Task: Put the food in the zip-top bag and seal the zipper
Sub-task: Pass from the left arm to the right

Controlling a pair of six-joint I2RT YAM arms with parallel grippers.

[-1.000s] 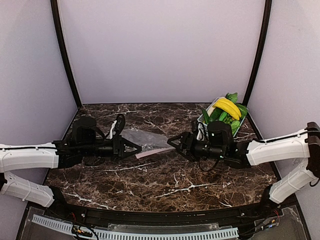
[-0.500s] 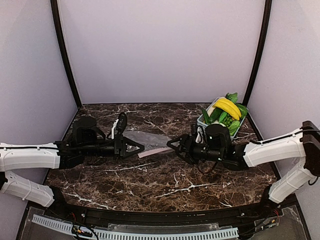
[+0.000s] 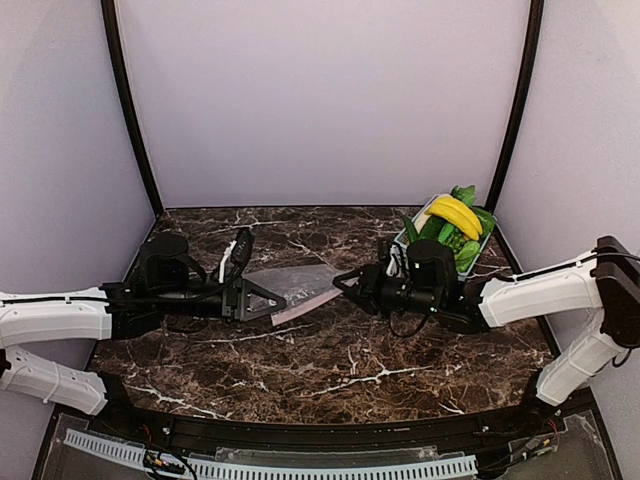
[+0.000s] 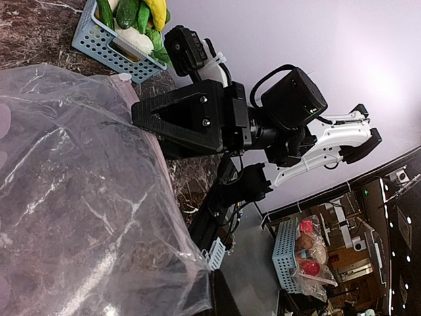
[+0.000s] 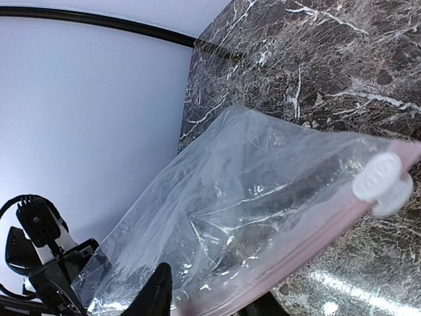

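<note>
Marble table (image 3: 330, 370) from above: left gripper (image 3: 272, 297) clamps the zip-top bag (image 3: 297, 279) at centre, food (image 3: 455, 216) upper right. Left wrist: its film fills lower left. Right wrist: right gripper (image 5: 210, 299) straddles the zipper (image 5: 316, 232) at bottom, grip unclear; better pinch one lip only.

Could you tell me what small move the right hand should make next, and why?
Probably close the right hand on the pink zipper strip of the bag. Its fingers stand apart on either side of that edge, the left hand already grips the bag's other end, and the food sits in the basket, so the mouth needs holding before it can be opened.
</note>
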